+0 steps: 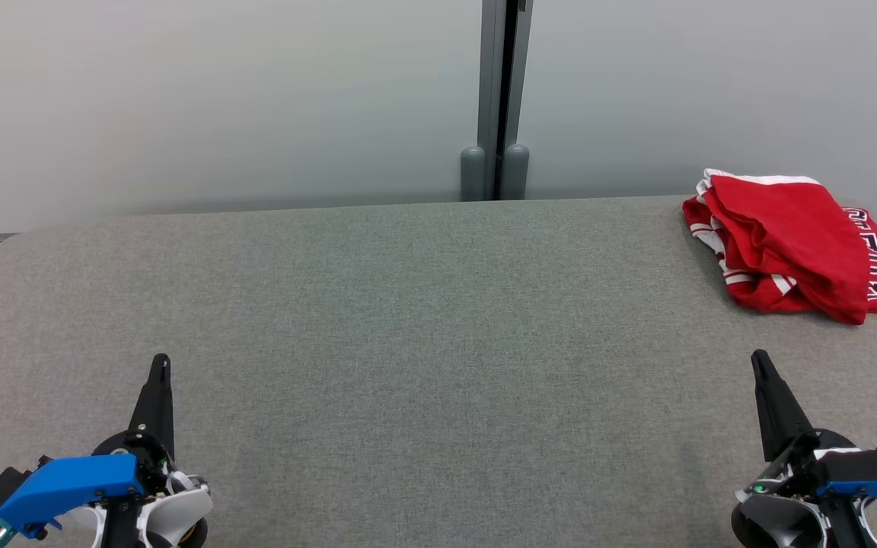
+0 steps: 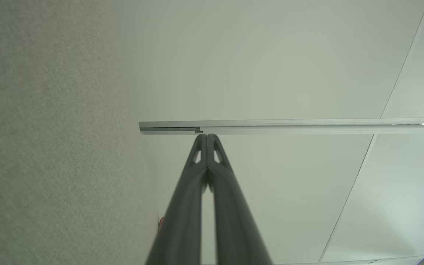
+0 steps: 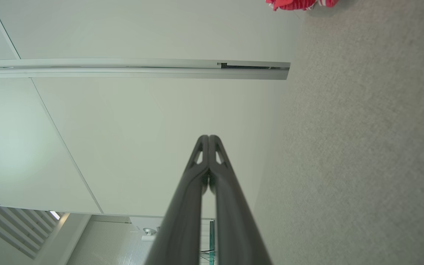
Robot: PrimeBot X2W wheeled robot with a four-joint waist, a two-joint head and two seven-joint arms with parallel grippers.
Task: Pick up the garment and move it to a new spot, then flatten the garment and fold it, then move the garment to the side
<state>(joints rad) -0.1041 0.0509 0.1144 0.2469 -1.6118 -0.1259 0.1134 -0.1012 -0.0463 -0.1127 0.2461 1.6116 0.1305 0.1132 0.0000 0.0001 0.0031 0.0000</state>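
Observation:
The garment (image 1: 796, 243) is a red jersey with white stripes and white lettering, lying loosely folded at the far right corner of the grey table (image 1: 423, 335). A strip of the garment (image 3: 300, 3) also shows at the top edge of the right wrist view. My left gripper (image 1: 160, 361) hovers above the front left of the table, shut and empty; its fingertips (image 2: 207, 137) touch each other. At the front right my right gripper (image 1: 759, 358) is shut too, holding nothing, well short of the garment; in its wrist view the right gripper (image 3: 208, 137) points at the wall.
A pale wall with a dark vertical post (image 1: 495, 99) stands behind the table. The table's rounded back corners lie at the far left and far right. A grey felt surface spreads between the two grippers.

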